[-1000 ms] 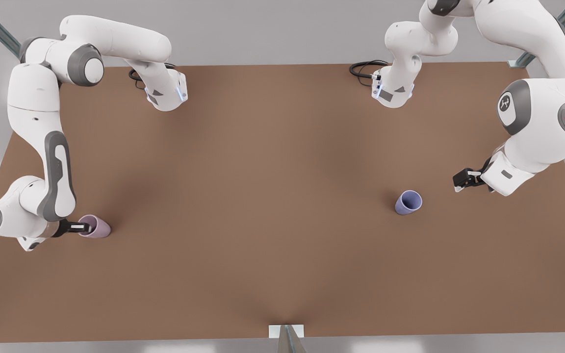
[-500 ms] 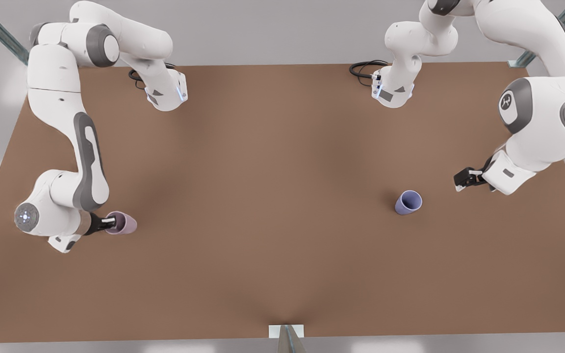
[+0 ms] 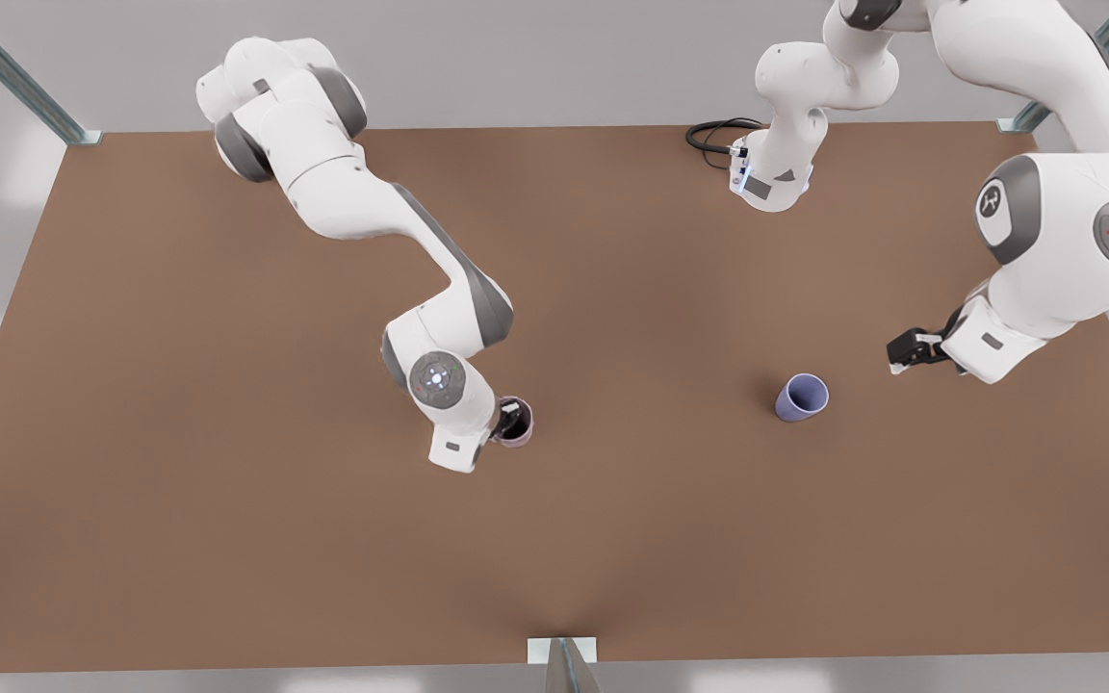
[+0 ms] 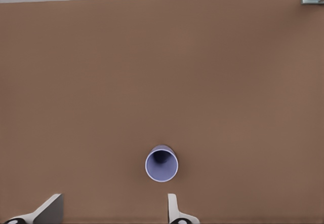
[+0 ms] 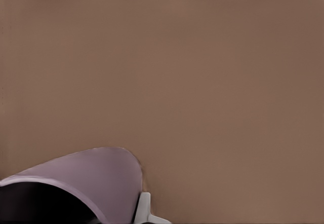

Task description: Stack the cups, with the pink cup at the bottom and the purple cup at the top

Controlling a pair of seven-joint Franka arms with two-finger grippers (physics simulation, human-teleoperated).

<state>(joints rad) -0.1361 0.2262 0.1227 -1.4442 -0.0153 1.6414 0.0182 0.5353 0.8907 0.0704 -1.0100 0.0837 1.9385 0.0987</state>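
Observation:
The pink cup [image 3: 519, 423] hangs in my right gripper [image 3: 508, 421], which is shut on its rim near the table's middle in the front view. The right wrist view shows the pink cup [image 5: 86, 176] close up, with one finger [image 5: 144, 208] against its outer wall. The purple cup [image 3: 802, 397] stands upright on the table toward the front view's right. My left gripper [image 3: 905, 351] hovers open, a little right of and beyond that cup. In the left wrist view the purple cup [image 4: 162, 163] lies just ahead of the open left gripper [image 4: 111, 210].
The brown table [image 3: 227, 539] stretches wide around both cups. Two arm bases with black cables [image 3: 713, 135] sit at its far edge. A small metal bracket [image 3: 562, 651] marks the near edge.
My right arm has swung from the front view's left side toward the middle, carrying the pink cup with it. The left gripper and the purple cup have stayed where they were.

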